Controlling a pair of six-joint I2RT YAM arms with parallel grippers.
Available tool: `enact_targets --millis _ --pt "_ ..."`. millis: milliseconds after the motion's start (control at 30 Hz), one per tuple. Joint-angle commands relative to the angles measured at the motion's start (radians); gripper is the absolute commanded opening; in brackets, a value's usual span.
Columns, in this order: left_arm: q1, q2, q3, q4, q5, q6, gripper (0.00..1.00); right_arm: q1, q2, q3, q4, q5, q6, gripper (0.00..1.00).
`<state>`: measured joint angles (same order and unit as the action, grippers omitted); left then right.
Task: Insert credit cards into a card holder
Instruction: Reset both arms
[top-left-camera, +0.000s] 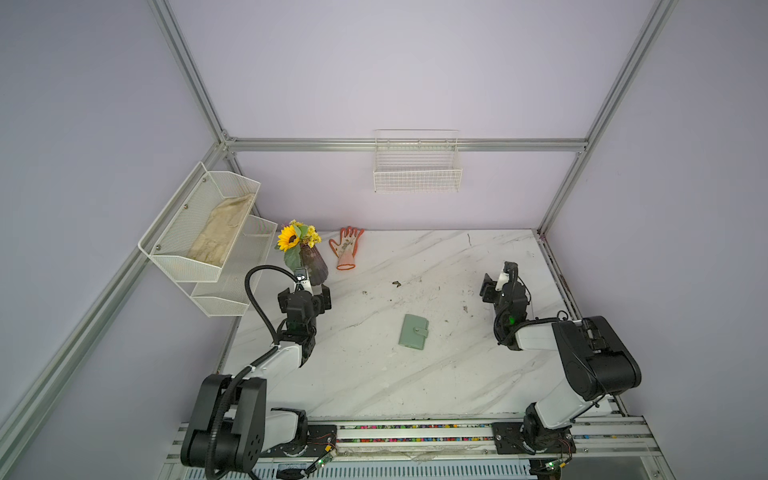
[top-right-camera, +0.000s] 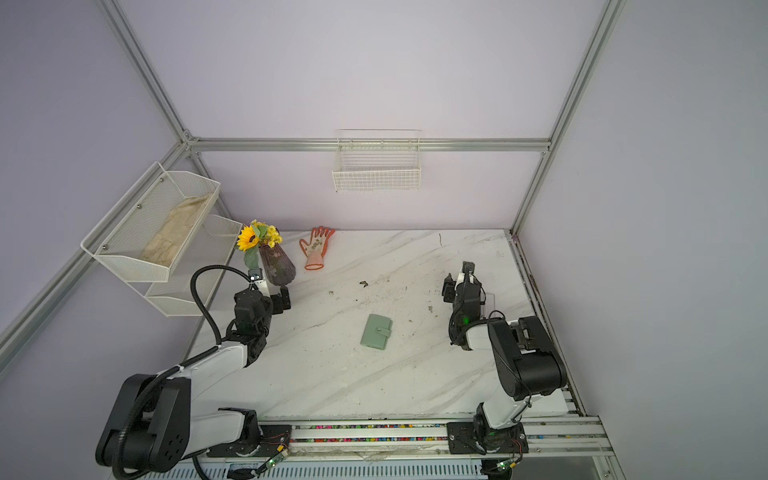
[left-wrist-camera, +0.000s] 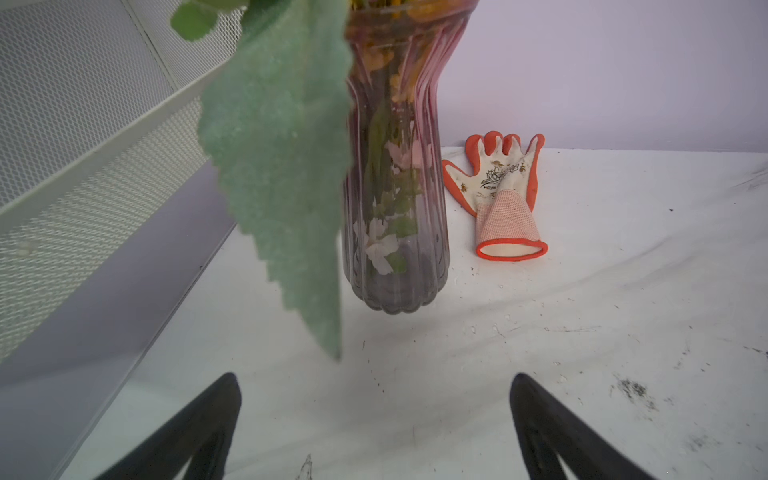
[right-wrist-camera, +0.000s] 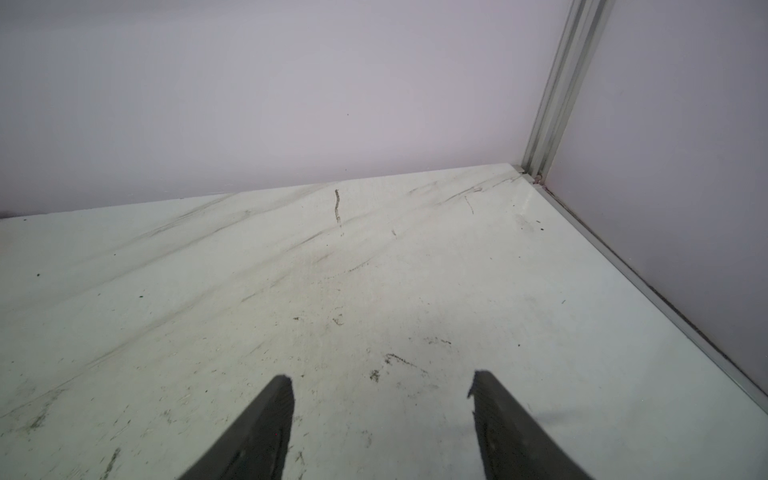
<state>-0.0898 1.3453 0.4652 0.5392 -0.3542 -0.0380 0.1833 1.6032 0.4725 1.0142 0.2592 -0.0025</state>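
The card holder (top-left-camera: 413, 331) (top-right-camera: 376, 331), a sage-green wallet, lies shut with its snap tab fastened in the middle of the marble table (top-left-camera: 374, 374), between the two arms. The credit cards are out of view. My left gripper (top-left-camera: 306, 291) (left-wrist-camera: 376, 378) hovers at the table's left side, well left of the card holder. It faces the vase and is open with nothing between its fingers. My right gripper (top-left-camera: 496, 286) (right-wrist-camera: 382, 376) is open and empty over the table at the right, pointing toward the back right corner.
A ribbed glass vase (top-left-camera: 313, 268) (left-wrist-camera: 395, 208) with a sunflower stands just beyond the left gripper. An orange-and-white glove (top-left-camera: 347, 247) (left-wrist-camera: 505, 195) lies behind it. White mesh shelves (top-left-camera: 199, 224) hang on the left wall and a wire basket (top-left-camera: 417, 168) on the back wall.
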Motion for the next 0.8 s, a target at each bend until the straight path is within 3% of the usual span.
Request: enact_targets --millis 0,133,200,300,400,467,533,600,767 --pt "0.008 0.059 -0.049 0.216 0.004 0.046 1.0 -0.001 -0.058 -0.082 0.174 0.012 -0.011 0.71" --pt "0.02 0.205 -0.104 0.437 0.003 0.054 1.0 -0.002 -0.084 -0.153 0.295 -0.02 -0.02 0.71" --pt "0.032 0.237 -0.119 0.49 -0.016 0.035 1.0 -0.002 -0.063 -0.11 0.241 -0.024 -0.044 0.71" --pt "0.033 0.228 -0.097 0.438 -0.002 0.034 0.99 -0.001 0.017 -0.061 0.25 -0.016 -0.09 0.71" --pt "0.034 0.232 -0.095 0.435 0.009 0.035 1.0 -0.015 0.226 -0.107 0.601 -0.051 -0.143 0.72" --pt "0.035 0.231 -0.093 0.427 0.009 0.033 1.0 -0.021 0.149 -0.12 0.478 -0.043 -0.087 0.73" --pt "0.036 0.231 -0.093 0.428 0.011 0.033 1.0 -0.024 0.202 -0.12 0.575 -0.046 -0.112 0.74" --pt "0.036 0.23 -0.093 0.428 0.01 0.034 1.0 -0.029 0.171 -0.083 0.436 -0.042 -0.081 0.74" --pt "0.036 0.231 -0.091 0.426 0.009 0.033 1.0 -0.041 0.182 -0.018 0.333 -0.023 -0.066 0.79"
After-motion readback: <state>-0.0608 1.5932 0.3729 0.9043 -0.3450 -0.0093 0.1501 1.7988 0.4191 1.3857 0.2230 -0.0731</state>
